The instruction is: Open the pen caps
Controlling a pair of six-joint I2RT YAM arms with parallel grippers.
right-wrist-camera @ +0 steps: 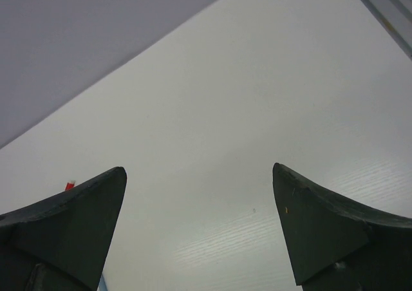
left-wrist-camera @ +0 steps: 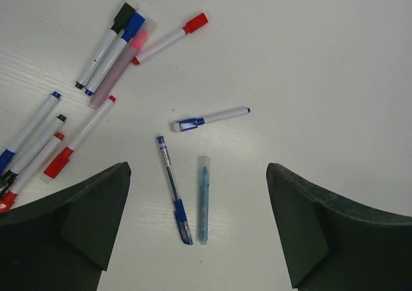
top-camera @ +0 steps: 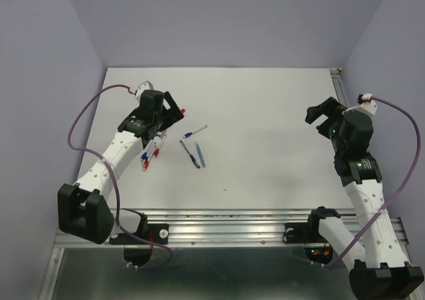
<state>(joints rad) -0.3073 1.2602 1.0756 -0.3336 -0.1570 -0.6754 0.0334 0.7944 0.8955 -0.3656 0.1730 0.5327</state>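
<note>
We note left jaws [left-wrist-camera: 198,170], wide and empty, nearest: blue pen cap [left-wrist-camera: 182,221] between them, pen [left-wrist-camera: 168,168] pointing away; right jaws [right-wrist-camera: 199,170] wide, distant.

The top camera looks down from behind on the whole table [top-camera: 265,127], the left wrist camera hangs close over the pens [left-wrist-camera: 172,185], which both views share, and the right wrist camera faces low across the table toward the wall [right-wrist-camera: 96,33].
</note>
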